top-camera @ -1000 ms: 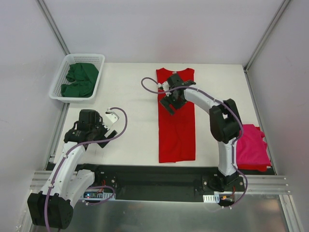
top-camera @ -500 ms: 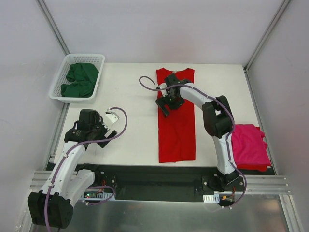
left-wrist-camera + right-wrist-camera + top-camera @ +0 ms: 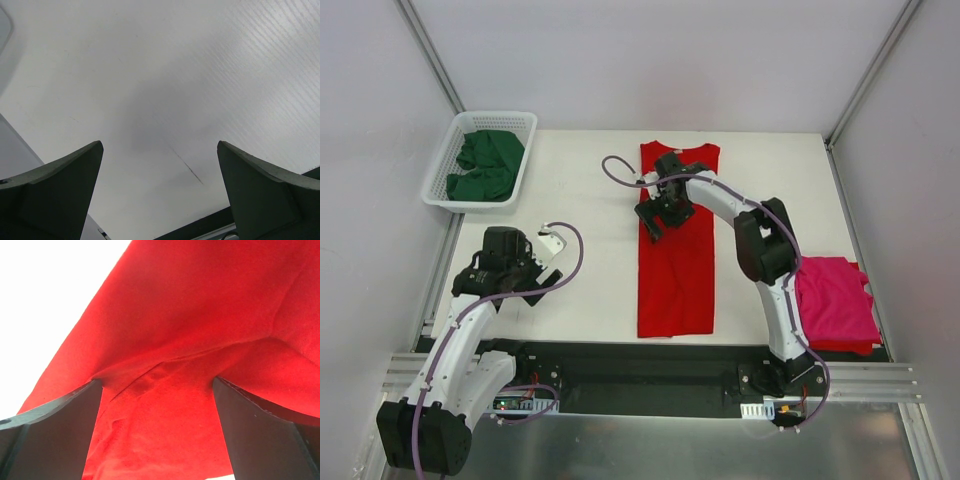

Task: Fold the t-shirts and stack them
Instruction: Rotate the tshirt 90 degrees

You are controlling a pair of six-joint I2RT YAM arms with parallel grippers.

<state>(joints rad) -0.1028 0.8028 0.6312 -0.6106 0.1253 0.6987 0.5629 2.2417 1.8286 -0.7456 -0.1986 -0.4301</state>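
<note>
At the near left of the table (image 3: 590, 200), the left gripper (image 3: 159, 145) hangs over bare surface with its jaws spread wide and nothing between them. It is probably parked there to keep out of the work. Near the right edge lies the magenta t-shirt (image 3: 835, 300), folded into a compact block with a thin red edge showing under its near side. It reads as the start of the stack, set aside where finished pieces can pile up. Down the middle of the table lies the red t-shirt (image 3: 678, 270), flat and already narrowed into a long strip that runs from the near edge towards the far one. This suggests the sides are folded in and the lengthwise fold is what remains. Over the strip's far part, close to its left edge, the right gripper (image 3: 157, 382) sits low with its fingers wide apart. A raised pucker of red cloth lies between them, not pinched, as they press on the shirt and slide it to the left. The right arm reaches across the shirt's right side, but nothing lies on the table between the strip and the magenta block. At the far left corner, well apart, the white basket (image 3: 495, 117) holds the dark green shirts (image 3: 485, 170) in a loose heap, apparently waiting their turn.
</note>
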